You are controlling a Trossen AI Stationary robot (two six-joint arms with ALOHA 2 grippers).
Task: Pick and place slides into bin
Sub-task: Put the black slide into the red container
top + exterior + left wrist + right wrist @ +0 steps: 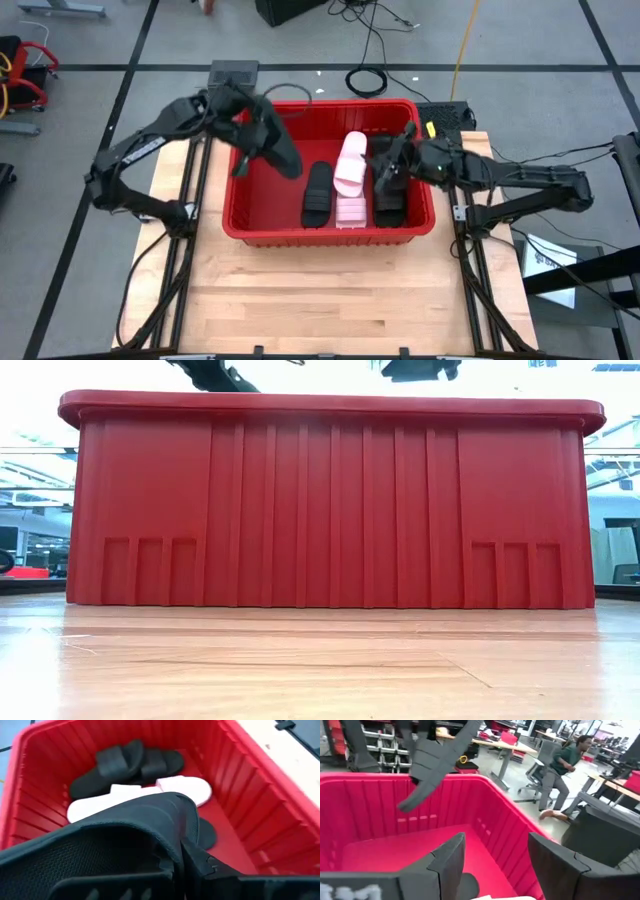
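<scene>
The red bin (330, 236) stands on the wooden table; its near wall (330, 500) fills the low view. On its floor lie a black slide (317, 195), two pale pink slides (350, 165), one partly on the other, and two more black slides, one partly on the other. My left gripper (262, 135) hangs over the bin's left part, shut on a further black slide (125, 835). The right wrist view shows that slide (440, 760) slanting in the air above the bin. My right gripper (496, 855) is open over the bin's right part (393, 160), with nothing between its fingers. My left gripper pinches the black slide at its side edge beside the wide strap (185, 847). The slide itself covers most of the place of contact. The fingers slant downward from the table's left. The slide is lifted clear above the bin's floor, tilted with one end (405, 805) lower.
Bare wooden table (330, 300) lies in front of the bin. Beyond the table are cables on the floor (365, 78). The right wrist view shows a person (560, 775) in the room, with desks and chairs.
</scene>
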